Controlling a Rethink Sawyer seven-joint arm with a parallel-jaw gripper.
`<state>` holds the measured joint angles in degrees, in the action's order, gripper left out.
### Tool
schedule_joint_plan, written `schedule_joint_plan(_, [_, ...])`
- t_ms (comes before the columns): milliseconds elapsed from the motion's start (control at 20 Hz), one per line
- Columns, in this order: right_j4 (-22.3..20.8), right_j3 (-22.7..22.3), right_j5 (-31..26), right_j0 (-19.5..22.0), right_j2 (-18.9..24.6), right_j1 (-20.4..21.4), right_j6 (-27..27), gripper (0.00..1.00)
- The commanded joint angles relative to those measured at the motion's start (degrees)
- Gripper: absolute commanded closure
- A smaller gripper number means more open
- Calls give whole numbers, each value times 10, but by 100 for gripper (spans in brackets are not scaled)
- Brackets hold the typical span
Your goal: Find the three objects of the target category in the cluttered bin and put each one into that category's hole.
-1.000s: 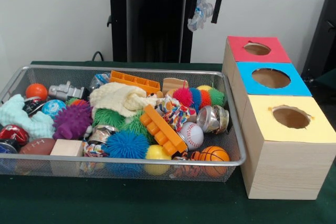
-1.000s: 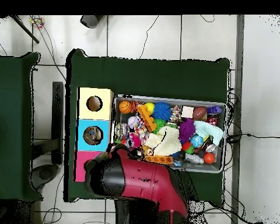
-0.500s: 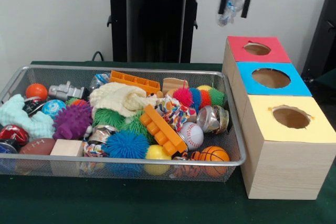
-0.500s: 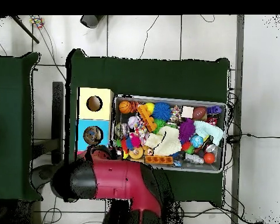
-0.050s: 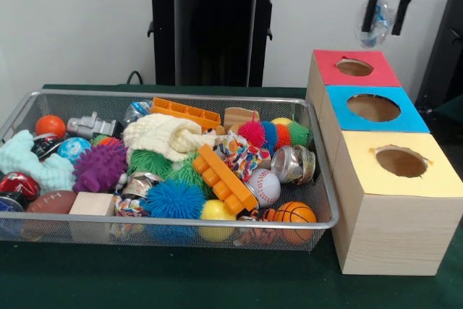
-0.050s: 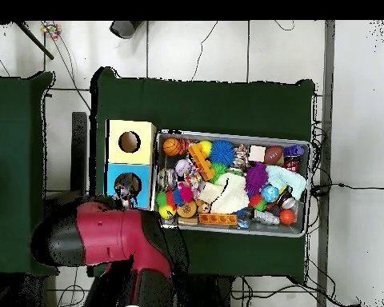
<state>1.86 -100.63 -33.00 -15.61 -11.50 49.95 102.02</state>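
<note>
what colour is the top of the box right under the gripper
Red, clearest in the front view: the gripper hangs above the red-topped box.

a dark green cloth (image 5: 181,280) covers the table — a second green-covered table (image 6: 15,172) stands apart in the overhead view. pale tiled floor (image 6: 227,52) with thin cables (image 6: 207,40) trailing across it. a plain white wall (image 5: 72,19) — a black chair (image 5: 445,48) at its edge.
</note>
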Motion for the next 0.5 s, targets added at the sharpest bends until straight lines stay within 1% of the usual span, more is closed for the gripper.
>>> schedule_joint_plan(50, [35,78,-51,-2,21,-78,151,100])
schedule_joint_plan(250, [36,105,-41,5,28,-104,129,100])
schedule_joint_plan(500, [34,144,-63,6,25,-124,117,100])
